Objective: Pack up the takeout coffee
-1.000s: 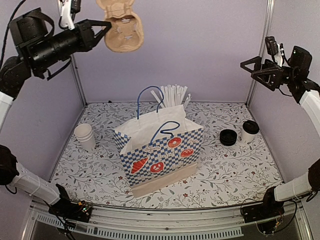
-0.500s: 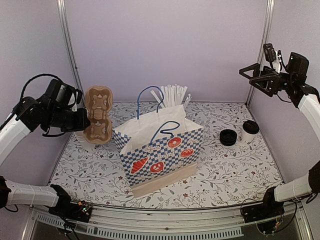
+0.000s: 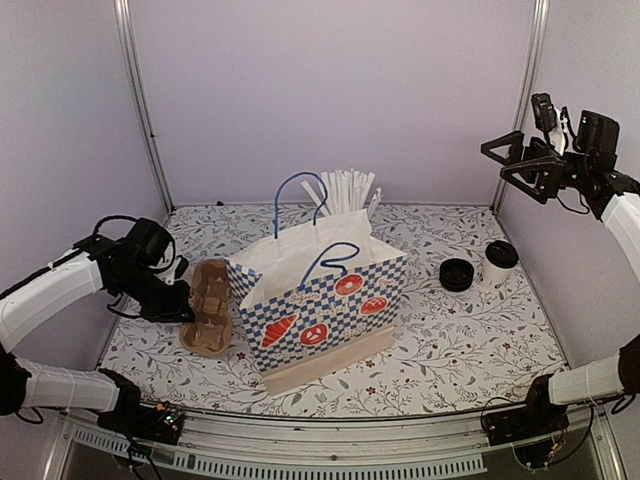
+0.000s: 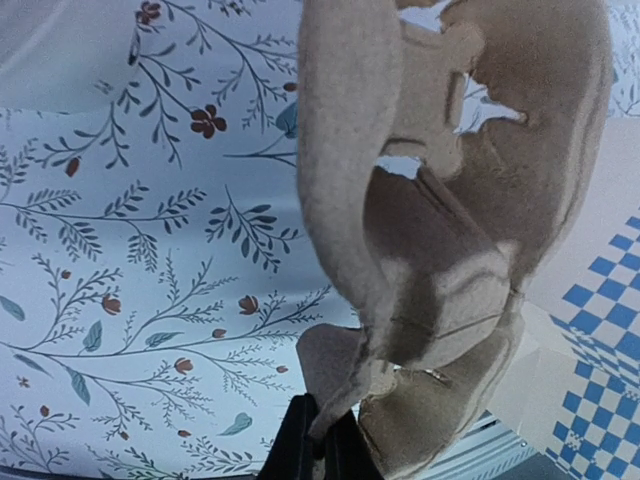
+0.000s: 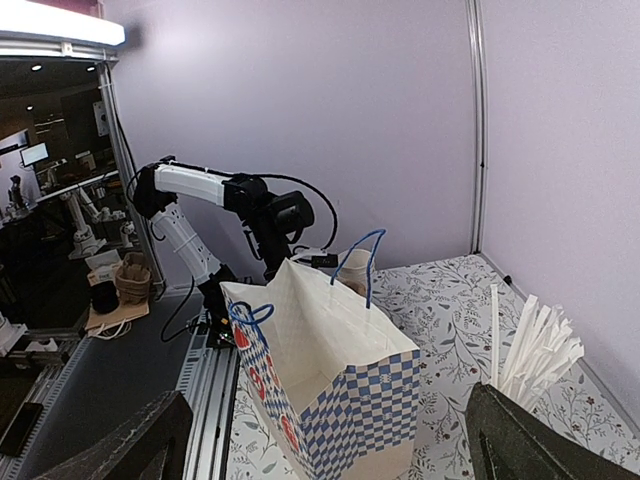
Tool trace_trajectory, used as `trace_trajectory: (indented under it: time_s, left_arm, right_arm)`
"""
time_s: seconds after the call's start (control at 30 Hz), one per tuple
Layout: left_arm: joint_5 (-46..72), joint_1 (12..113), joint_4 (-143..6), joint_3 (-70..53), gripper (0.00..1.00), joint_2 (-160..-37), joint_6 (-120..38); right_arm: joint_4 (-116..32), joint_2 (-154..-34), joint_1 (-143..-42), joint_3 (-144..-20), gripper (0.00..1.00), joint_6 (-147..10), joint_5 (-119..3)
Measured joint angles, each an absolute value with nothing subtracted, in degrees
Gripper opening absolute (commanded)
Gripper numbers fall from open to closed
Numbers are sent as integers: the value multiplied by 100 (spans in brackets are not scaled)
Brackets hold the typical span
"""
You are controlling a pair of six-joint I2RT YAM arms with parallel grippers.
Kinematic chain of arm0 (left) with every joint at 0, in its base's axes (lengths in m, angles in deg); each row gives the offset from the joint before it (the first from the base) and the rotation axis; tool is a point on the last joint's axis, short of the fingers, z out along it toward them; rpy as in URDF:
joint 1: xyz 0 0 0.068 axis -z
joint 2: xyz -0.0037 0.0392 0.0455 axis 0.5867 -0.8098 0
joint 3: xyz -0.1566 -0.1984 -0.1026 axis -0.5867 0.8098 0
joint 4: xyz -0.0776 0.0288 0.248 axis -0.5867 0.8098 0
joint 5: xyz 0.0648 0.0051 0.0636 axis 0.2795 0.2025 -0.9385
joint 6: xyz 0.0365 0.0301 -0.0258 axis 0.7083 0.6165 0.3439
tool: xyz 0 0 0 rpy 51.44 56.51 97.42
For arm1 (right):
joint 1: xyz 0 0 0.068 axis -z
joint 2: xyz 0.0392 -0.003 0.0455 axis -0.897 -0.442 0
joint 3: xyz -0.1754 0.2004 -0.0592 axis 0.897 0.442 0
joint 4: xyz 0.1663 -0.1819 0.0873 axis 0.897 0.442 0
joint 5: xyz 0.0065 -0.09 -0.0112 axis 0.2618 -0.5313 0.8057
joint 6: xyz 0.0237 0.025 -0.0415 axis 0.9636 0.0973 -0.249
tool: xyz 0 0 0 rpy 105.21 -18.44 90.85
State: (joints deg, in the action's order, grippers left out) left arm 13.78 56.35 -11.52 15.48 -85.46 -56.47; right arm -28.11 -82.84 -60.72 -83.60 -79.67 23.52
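The takeout coffee (image 3: 497, 264), a small white cup with a black lid, stands upright on the table at the right, beside the wall. My left gripper (image 3: 182, 306) is low on the left and shut on the edge of a brown cardboard cup carrier (image 3: 207, 318). The carrier is held tilted just above the table, next to the left side of the bag. In the left wrist view the fingertips (image 4: 300, 447) pinch the carrier's rim (image 4: 450, 250). My right gripper (image 3: 524, 160) is open and empty, high above the right side, far from the coffee. The coffee is out of both wrist views.
A blue-and-white checked paper bag (image 3: 320, 300) stands open mid-table, and it also shows in the right wrist view (image 5: 330, 380). A cup of white straws (image 3: 350, 190) stands behind it. A stack of black lids (image 3: 457, 274) sits left of the coffee.
My left arm has swung down from high at the back left, bringing the cup carrier toward the table beside the bag. The right arm has barely moved.
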Motion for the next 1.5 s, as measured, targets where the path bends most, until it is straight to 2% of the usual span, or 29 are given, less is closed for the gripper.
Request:
trace_trajectory:
  time_s: [0.2,0.43,0.67,0.7,0.97,1.17,1.23,1.5]
  left_arm:
    - [1906,5626,-1431,1930,0,-8918,-5289]
    - [1963,5560,-1543,1921,11,-9803,-5070]
    - [1664,5541,-1501,1524,47,-10332,-4946]
    - [1563,5539,-1464,1388,49,-10266,-4937]
    - [1089,5993,-1340,426,51,-9447,-5273]
    - [997,6686,-1379,558,54,-9788,-5588]
    - [938,6776,-1405,628,58,-9934,-5641]
    - [707,6907,-1602,802,57,-10435,-5678]
  right_arm:
    - [-2610,-8277,-6072,-8356,99,-8182,2306]
    - [-2510,-8277,-6072,-8319,99,-8315,2262]
    - [-2407,-8277,-6072,-8310,99,-8402,2234]
    - [-2381,-8277,-6072,-8310,99,-8409,2229]
    - [-2250,-8304,-6072,-8310,99,-8555,2188]
    - [-2215,-8391,-6072,-8310,99,-8599,2166]
    - [-2212,-8391,-6072,-8310,99,-8616,2155]
    - [-2090,-8391,-6072,-8310,99,-8724,2096]
